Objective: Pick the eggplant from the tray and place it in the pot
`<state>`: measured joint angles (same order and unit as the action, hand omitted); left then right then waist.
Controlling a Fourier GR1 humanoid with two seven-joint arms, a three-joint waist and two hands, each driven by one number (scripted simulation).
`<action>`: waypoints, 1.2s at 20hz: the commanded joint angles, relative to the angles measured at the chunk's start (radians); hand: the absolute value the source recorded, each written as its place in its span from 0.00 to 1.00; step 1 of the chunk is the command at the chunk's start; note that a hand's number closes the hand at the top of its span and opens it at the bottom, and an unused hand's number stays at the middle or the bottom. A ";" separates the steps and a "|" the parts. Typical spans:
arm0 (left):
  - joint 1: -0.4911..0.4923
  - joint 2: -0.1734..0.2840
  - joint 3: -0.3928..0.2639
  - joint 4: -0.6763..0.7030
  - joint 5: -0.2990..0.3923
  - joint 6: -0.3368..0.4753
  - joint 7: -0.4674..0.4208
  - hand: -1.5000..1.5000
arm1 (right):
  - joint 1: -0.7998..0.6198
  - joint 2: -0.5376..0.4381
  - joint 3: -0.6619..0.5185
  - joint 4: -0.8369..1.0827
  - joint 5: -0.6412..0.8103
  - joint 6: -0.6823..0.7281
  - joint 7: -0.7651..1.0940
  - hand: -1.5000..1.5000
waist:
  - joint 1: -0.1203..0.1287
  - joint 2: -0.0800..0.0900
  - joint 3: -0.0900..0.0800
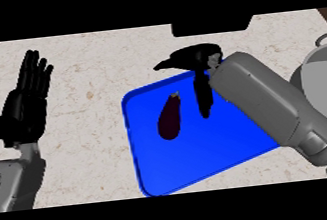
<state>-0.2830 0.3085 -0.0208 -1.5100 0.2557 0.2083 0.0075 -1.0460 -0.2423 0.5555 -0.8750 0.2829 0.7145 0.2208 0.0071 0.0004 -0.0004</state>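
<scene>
On the blue tray (202, 170), towards its upper left part, the eggplant (170, 117) lies lengthwise, dark purple, stem end pointing away from me, and nothing touches it yet. My right hand (197, 60) hangs over the tray's far edge, just right of the eggplant, with my fingers (204, 97) pointing left, close together and fairly straight, holding nothing; my thumb juts out towards me. To take the eggplant well, I judge I should shift the hand left until the fingers stand on one side of the body and the thumb on the other, come down at its thick middle rather than the narrow stem, and only then close round it. After that comes a lift high enough to pass over the rim of the pot (326, 72) at my right. My left hand (26, 103) rests open, fingers up, at the view's left edge. My own forearm covers the tray's right corner, the pot is cut off by the view's edge, and I cannot tell how high my fingertips stand above the tray.
</scene>
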 commanded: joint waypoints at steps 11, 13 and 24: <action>0.052 -0.060 0.017 -0.055 -0.045 0.002 0.029 0.50 | 0.122 0.093 -0.044 0.004 0.205 -0.057 -0.126 0.00 | 0.003 0.001 0.000; 0.026 -0.019 0.043 -0.063 -0.035 -0.034 0.056 0.50 | 0.109 0.170 -0.055 -0.015 0.231 -0.087 -0.032 0.00 | 0.003 0.000 0.000; 0.000 -0.065 0.068 -0.014 -0.067 -0.041 0.016 0.50 | 0.187 0.195 -0.060 0.075 0.403 -0.130 -0.102 0.00 | 0.000 0.001 0.000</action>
<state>-0.2857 0.2575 0.0358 -1.5183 0.2029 0.1568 0.0271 -0.8861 -0.0722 0.5023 -0.8254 0.6362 0.6029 0.1469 0.0064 0.0014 0.0000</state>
